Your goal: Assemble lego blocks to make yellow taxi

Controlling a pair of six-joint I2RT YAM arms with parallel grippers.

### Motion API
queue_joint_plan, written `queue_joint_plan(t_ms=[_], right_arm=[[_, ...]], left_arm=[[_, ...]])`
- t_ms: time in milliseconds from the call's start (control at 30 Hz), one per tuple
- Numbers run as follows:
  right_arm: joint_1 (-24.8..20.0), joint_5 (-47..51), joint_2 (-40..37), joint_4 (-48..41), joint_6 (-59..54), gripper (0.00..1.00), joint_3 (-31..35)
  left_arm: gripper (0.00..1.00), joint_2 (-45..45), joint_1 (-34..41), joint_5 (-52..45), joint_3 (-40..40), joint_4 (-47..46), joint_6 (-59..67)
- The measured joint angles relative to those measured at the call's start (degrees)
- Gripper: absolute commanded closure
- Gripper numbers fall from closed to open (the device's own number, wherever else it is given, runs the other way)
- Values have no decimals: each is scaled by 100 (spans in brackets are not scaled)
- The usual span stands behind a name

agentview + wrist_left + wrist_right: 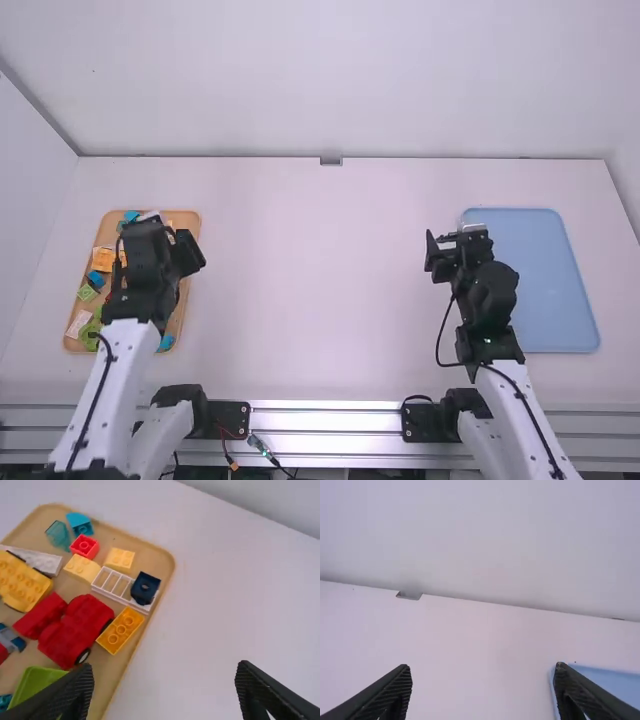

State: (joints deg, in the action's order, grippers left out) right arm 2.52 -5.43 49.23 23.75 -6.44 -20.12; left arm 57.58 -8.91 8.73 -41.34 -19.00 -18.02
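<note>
Left gripper and right gripper both spread; grabbing the orange-yellow block from the tan tray low beside your left gripper, you could bump the red wheeled piece crowding it.

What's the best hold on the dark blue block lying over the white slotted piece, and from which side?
Probably straight down from above, with the left gripper closing low-force on two opposite side walls of the dark blue block. It is compact and boxy, and overlaps the white slotted piece, so fingertips should stay above the slots.
</note>
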Motion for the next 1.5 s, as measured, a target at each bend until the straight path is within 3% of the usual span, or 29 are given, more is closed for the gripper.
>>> queue_joint_plan(t_ms=[400, 600, 1033, 1500], right_arm=[[70, -151, 1069, 389, -160, 5, -468], [85, -190, 1353, 518, -201, 2, -555], [92, -195, 1451, 570, -243, 1, -629], [92, -192, 1451, 562, -267, 1, -629]], left_arm=[[5, 3147, -815, 234, -2938, -1869, -664], [2, 4336, -1285, 249, -3923, -2315, -883], [1, 4843, -2551, -197, -4133, -2420, -1314], [4, 5381, -2564, -278, -4131, -1777, -1685]])
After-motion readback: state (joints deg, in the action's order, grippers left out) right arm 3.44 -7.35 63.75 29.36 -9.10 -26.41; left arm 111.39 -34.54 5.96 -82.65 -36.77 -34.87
